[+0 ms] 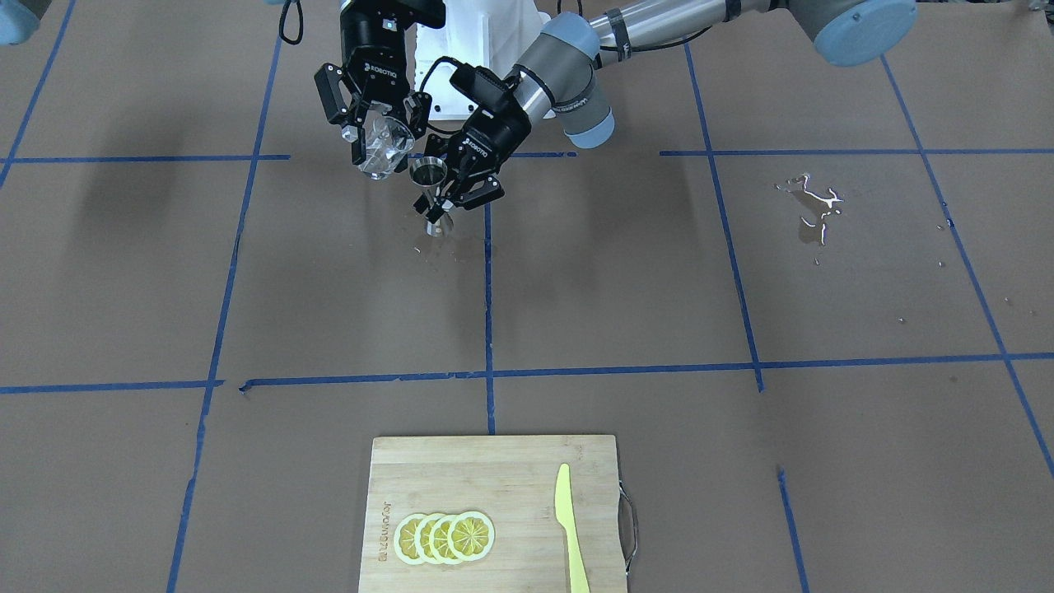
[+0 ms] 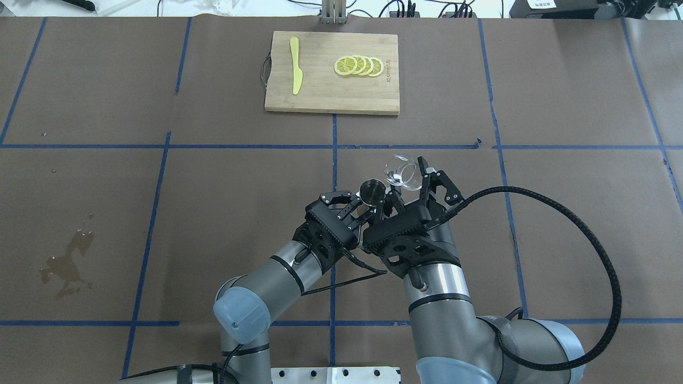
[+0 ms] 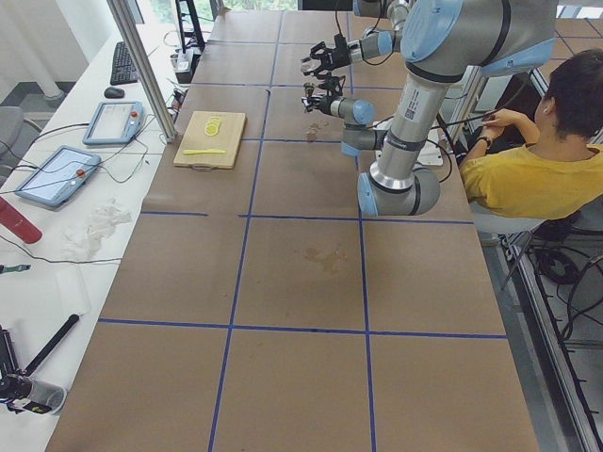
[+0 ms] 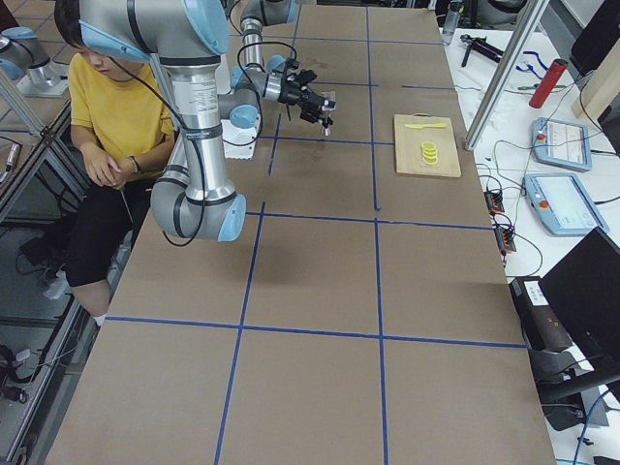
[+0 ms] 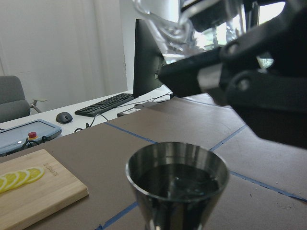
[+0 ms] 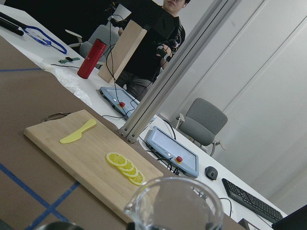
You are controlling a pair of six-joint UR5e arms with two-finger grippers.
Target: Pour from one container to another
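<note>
The steel jigger stands upright with my left gripper shut on its narrow waist. In the left wrist view the jigger has dark liquid in its top cone. The clear glass cup is tilted in my right gripper, which is shut on its body. It hangs just beside and above the jigger's mouth. From overhead, the cup is right of the jigger, with both grippers close together. Only the cup's rim shows in the right wrist view.
A bamboo cutting board at the far side carries lemon slices and a yellow knife. A brown spill lies on the robot's left. Small drops wet the paper under the jigger. A person in yellow sits behind the robot.
</note>
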